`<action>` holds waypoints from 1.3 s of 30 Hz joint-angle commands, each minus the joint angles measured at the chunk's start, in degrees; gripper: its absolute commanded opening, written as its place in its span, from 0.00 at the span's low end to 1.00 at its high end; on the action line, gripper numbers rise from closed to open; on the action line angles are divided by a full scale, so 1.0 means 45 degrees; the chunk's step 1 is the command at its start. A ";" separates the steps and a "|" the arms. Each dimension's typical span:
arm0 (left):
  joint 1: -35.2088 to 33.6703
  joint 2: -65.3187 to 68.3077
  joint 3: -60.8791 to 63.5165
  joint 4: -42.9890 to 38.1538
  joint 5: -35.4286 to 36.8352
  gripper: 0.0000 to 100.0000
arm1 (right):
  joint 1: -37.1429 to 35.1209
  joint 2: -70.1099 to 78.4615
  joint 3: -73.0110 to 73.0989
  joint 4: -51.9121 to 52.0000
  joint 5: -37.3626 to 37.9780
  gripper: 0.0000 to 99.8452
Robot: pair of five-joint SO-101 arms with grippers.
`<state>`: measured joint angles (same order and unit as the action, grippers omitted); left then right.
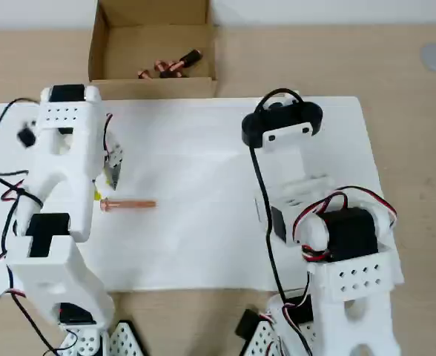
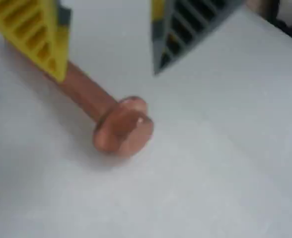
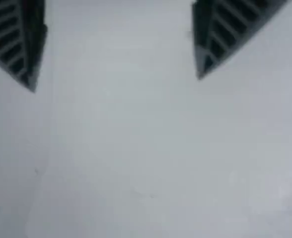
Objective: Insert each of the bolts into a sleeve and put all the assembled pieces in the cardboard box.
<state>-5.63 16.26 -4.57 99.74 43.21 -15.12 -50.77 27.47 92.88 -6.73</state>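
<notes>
High view: a copper bolt (image 1: 127, 204) lies on the white sheet (image 1: 203, 245) toward 9 o'clock. The cardboard box (image 1: 103, 55) at 12 o'clock holds finished pieces (image 1: 170, 68).

Left wrist view: the left hand (image 2: 109, 75) hangs open, its jaws astride the bolt's head.

Right wrist view: the right hand (image 3: 116, 83) is open above the sheet.

The step looks like picking up the bolt. The next move calls for lowering and closing on the bolt.

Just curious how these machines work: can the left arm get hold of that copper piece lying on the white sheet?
Probably yes. The left gripper hangs open just above the copper piece, its head lying between the fingers, and nothing else on the white sheet blocks the way.
</notes>
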 commanded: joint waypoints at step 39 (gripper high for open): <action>0.0000 -0.4679 0.3458 -0.0313 0.4689 0.47 | 0.0205 -0.0088 0.0029 -0.0215 0.0000 0.25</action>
<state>-3.43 -2.64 10.90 98.86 63.69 -15.12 -50.77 27.47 92.88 -6.73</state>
